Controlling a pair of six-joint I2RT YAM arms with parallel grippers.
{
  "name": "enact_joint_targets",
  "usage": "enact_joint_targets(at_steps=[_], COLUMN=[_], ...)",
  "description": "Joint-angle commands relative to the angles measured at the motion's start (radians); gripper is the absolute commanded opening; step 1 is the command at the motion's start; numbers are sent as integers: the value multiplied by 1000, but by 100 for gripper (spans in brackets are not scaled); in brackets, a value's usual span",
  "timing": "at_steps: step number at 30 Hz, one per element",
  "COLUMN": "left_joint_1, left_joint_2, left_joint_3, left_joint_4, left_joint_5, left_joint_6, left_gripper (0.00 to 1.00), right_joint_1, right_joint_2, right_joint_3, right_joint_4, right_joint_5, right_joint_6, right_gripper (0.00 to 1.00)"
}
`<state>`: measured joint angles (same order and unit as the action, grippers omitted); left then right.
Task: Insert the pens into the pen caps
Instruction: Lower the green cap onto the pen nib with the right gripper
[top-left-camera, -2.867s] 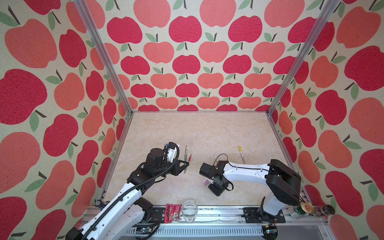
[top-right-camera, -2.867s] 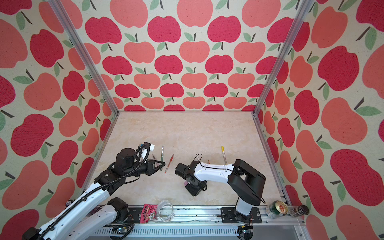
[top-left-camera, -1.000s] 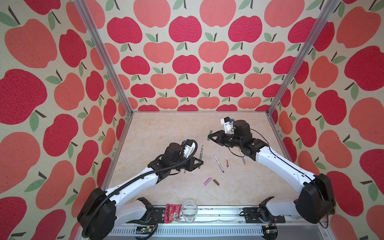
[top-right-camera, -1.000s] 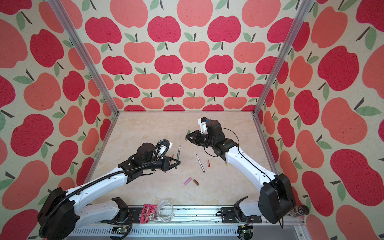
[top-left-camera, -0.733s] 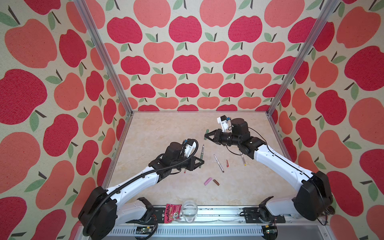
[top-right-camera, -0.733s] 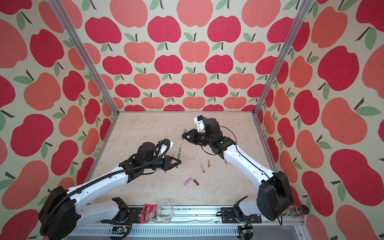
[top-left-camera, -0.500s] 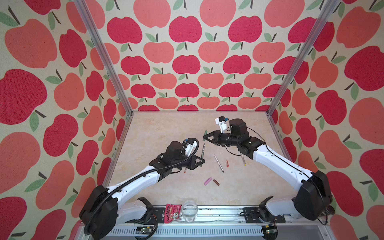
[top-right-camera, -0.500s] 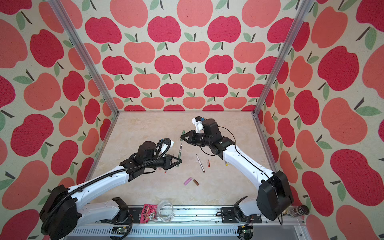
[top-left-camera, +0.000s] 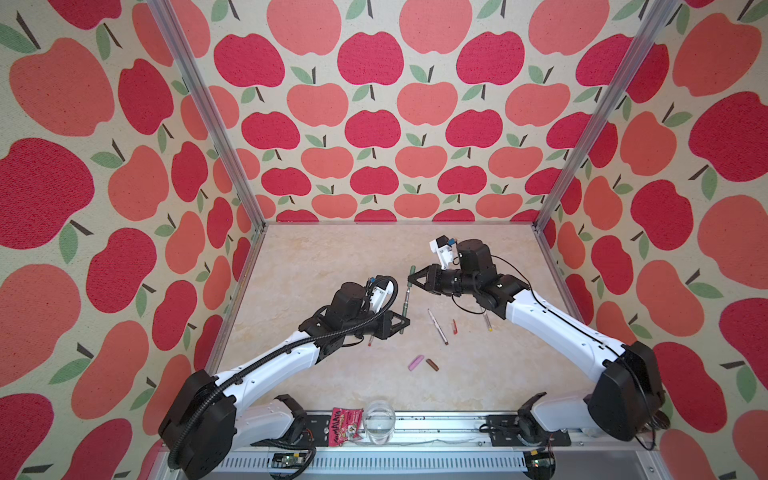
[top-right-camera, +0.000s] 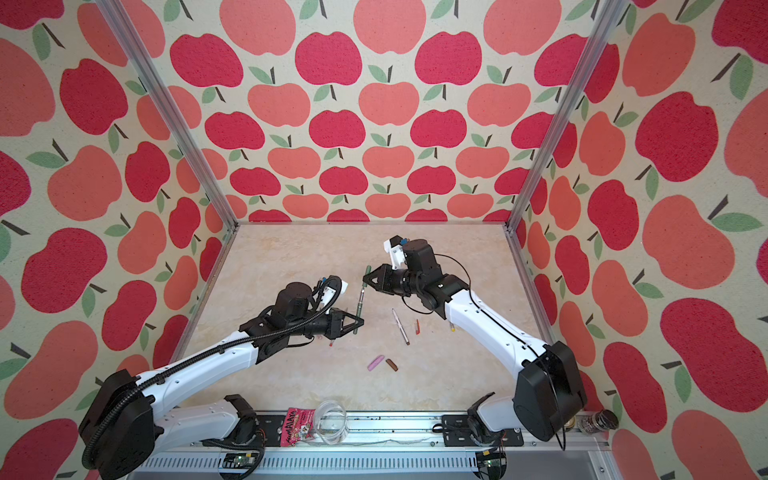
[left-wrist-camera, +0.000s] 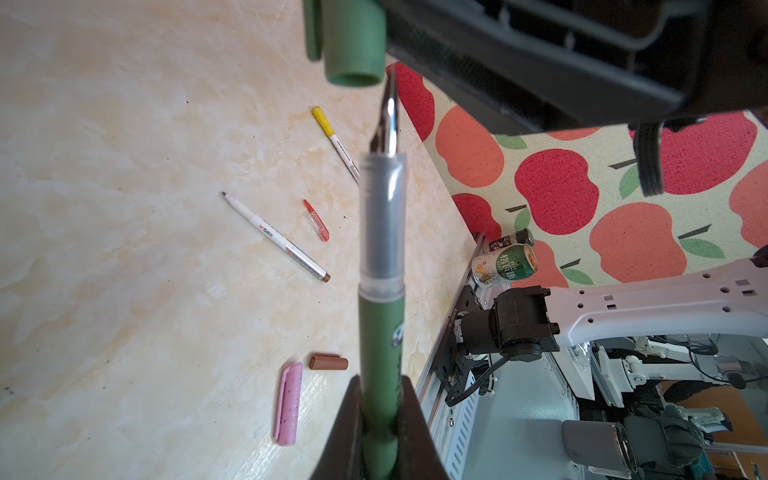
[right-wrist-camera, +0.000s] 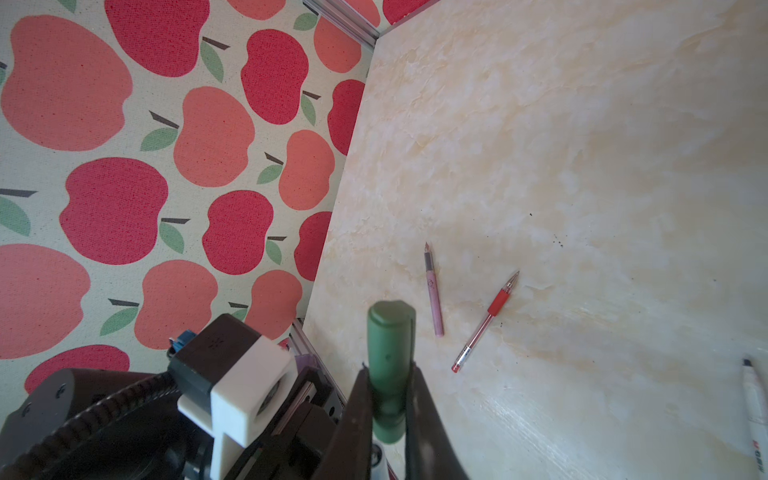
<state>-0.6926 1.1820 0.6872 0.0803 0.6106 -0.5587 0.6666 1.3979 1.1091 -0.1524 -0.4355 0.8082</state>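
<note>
1 of 5 done: yellow-capped pen on the bench. Loose there: pink pen, red pen, white pen, pink cap, brown cap, red cap. Your left jaws, nearly closed, clamp the green pen; right jaws likewise the green cap. Nib at the cap's rim, not in.

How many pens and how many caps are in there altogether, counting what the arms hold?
Pens: 5 (green pen, red pen, pink pen, brown-tipped white pen, yellow-capped white pen)
Caps: 5 (green cap, pink cap, brown cap, red cap, yellow cap, already on its pen)
Total: 10
</note>
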Motion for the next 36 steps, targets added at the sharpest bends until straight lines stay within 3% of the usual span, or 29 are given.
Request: enact_joint_targets(at_steps=[1, 36], left_joint_1=[-4, -2], left_joint_2=[5, 11], left_joint_3=[22, 20], left_joint_4=[31, 45], left_joint_5=[3, -9], left_joint_6=[10, 6], left_gripper=[0, 0], right_joint_1=[9, 32], right_joint_2=[-37, -70], right_joint_3=[15, -52], right_joint_4=[-20, -2], right_joint_5=[9, 6], right_joint_6=[-24, -4], right_gripper=[11, 10])
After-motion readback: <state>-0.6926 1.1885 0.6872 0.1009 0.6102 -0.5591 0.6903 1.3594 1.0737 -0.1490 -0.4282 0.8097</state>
